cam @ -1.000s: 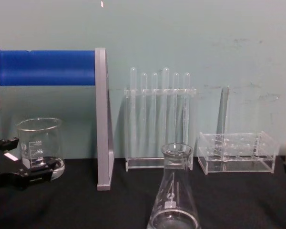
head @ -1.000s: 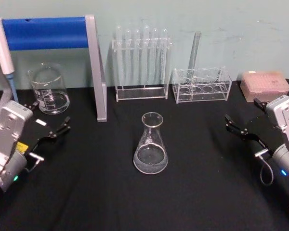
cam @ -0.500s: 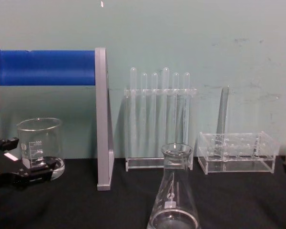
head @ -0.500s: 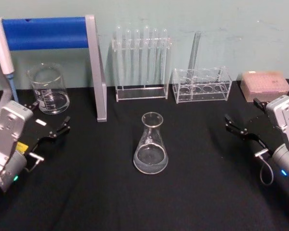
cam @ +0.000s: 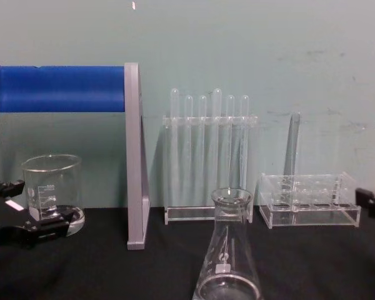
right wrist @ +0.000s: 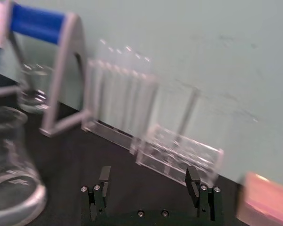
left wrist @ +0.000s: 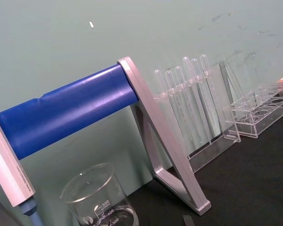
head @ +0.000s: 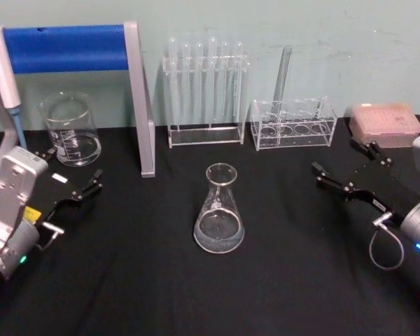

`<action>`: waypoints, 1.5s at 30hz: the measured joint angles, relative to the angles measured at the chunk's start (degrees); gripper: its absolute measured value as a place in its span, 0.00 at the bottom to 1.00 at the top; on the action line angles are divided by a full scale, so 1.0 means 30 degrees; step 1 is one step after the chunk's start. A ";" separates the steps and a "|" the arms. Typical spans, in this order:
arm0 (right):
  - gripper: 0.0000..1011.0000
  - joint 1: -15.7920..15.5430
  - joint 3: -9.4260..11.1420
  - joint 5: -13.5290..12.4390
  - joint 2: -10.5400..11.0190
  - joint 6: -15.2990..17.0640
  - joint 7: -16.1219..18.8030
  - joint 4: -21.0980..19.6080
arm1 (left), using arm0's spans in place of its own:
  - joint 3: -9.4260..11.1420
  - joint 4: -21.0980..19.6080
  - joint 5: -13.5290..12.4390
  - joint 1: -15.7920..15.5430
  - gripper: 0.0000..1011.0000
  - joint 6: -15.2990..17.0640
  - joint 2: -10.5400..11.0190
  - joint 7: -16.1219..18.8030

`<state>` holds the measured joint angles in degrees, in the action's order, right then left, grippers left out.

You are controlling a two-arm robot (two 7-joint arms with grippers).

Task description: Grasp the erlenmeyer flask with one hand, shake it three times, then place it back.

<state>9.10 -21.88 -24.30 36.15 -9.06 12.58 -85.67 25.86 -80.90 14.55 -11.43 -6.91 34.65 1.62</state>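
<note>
Clear glass erlenmeyer flask (head: 219,217) stands upright mid-bench (head: 126,280) on matte black: wide cone base, narrow flared neck, contents hard to make out. Right tool (head: 334,155), long flat black fingers spread apart, hovers to the flask's right, well apart from it. Left tool (head: 73,166), fingers apart too, rests near the graduated glass beaker (head: 71,129), cut off at the chest view's edge.

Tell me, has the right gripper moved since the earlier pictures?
Yes. In the head view the right gripper, open, has reached leftward toward the erlenmeyer flask, which stands unmoved; its nearer fingertip now lies farther left along the low clear rack.
</note>
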 joint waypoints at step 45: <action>0.99 0.2540 -0.1836 -0.1087 -0.2278 0.1522 0.8264 0.1893 | 0.0001 0.0001 0.0000 -0.0001 0.99 0.0000 0.0000 0.0000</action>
<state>16.72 -27.39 -27.56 29.31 -4.49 37.37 -79.99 25.86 -80.90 14.55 -11.43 -6.91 34.64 1.62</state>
